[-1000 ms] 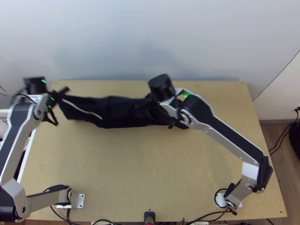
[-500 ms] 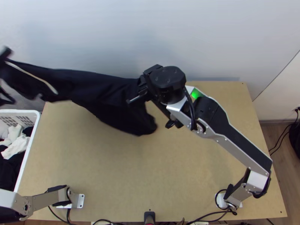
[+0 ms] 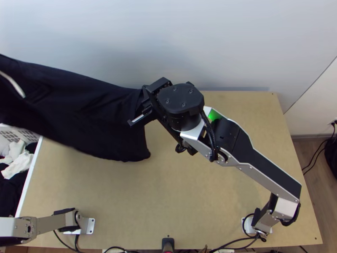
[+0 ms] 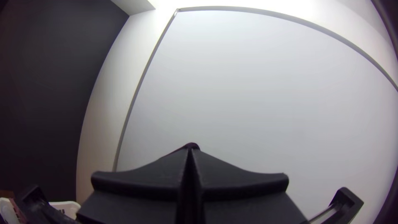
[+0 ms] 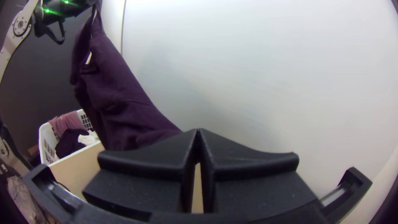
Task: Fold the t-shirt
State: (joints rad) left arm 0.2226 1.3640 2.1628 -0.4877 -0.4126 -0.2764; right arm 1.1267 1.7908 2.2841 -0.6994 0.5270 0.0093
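Your t-shirt [image 3: 84, 109] is up in the air, held between your two arms, so I think you are near the start of the job. Think of the top view as a clock, with twelve at the far side of the desk [image 3: 168, 189]. The dark cloth goes from your right tool [image 5: 198, 132], near the middle, out to ten o'clock. Your left tool [image 4: 191, 151] has its fingers pinched narrow on the high end of the shirt. Your right tool is narrow too, with its tips together on the other end. The shirt hangs in soft creases, and its low edge droops over the desk toward eight o'clock from your right tool. I can't tell if that edge touches the wood. A white basket [image 3: 28, 179] sits at eight o'clock, and part of the shirt hangs over its far end. What is done, as far as I can see, is that you have a grip on both ends. What is left looks like most of it: pull the shirt straight, lay it flat, then make every fold. I can't see any neat fold yet.
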